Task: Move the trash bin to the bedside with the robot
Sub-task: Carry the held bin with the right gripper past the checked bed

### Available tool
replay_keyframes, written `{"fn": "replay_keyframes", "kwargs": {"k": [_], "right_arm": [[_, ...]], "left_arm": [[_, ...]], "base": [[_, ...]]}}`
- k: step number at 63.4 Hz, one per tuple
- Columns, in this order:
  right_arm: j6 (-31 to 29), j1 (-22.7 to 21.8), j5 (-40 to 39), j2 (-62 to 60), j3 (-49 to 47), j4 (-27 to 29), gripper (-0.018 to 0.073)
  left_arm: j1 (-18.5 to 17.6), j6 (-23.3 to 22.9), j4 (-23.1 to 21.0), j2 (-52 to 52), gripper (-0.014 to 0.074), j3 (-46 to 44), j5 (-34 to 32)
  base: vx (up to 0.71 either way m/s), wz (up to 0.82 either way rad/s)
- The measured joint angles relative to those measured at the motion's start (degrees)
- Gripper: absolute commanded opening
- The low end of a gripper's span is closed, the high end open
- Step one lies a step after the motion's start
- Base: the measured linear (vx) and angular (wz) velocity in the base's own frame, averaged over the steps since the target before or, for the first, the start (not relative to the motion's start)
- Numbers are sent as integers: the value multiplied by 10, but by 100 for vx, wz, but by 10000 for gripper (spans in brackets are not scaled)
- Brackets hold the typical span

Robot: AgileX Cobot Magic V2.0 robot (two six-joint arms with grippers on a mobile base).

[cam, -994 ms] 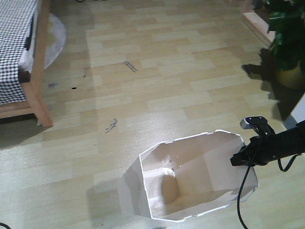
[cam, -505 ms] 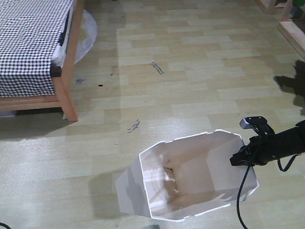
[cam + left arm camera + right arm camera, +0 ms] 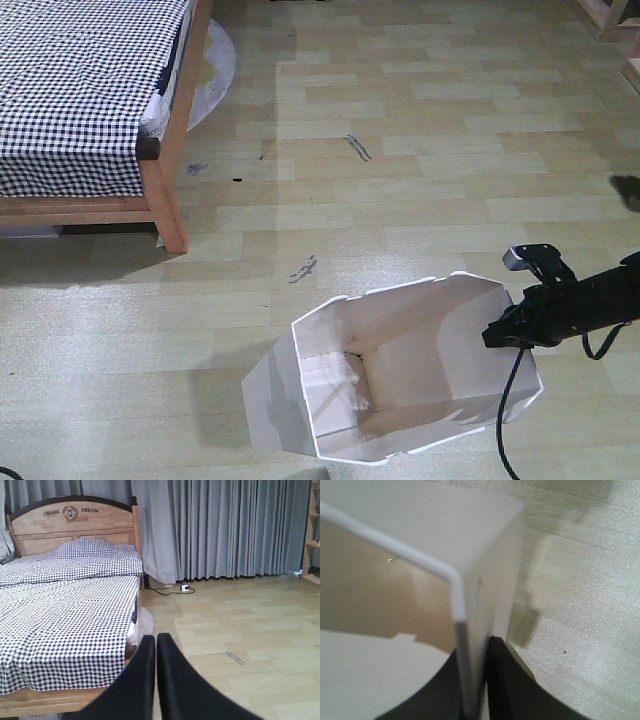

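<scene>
Pinching the bin (image 3: 400, 375) at its right-hand rim, the right gripper (image 3: 472, 655) has its fingers clamped on the thin white wall, one inside and one outside; the right wrist view shows the wall running straight down between them. Left gripper (image 3: 156, 647) is closed on nothing, fingers pressed together, aimed toward the bed (image 3: 80, 100). The bin sits low in the front view on the wood-look floor (image 3: 450, 150), open end up and well apart from the bed, which lies off to the upper left. Whether the base is resting or slightly lifted cannot be told. Task judged mid-way: bin secured, bedside not yet reached. Risks from here: the grip is a single edge pinch on flexible plastic, so a pull could buckle the facet or let the rim slide out of the fingers. If the base drags, it may catch and tip the bin. The black cable (image 3: 510, 400) hangs just beside the rim and could snag. Approaching close, the bin could knock against the bed's corner post (image 3: 170, 215).
</scene>
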Motion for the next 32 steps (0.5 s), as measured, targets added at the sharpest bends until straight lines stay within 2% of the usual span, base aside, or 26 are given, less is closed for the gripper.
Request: {"fn": "replay_keyframes", "kwargs": {"k": [32], "right_arm": [[0, 0, 1, 0, 0, -1, -5]], "left_arm": [[0, 0, 0, 0, -6, 0, 0]], "base": [[7, -5]]}}
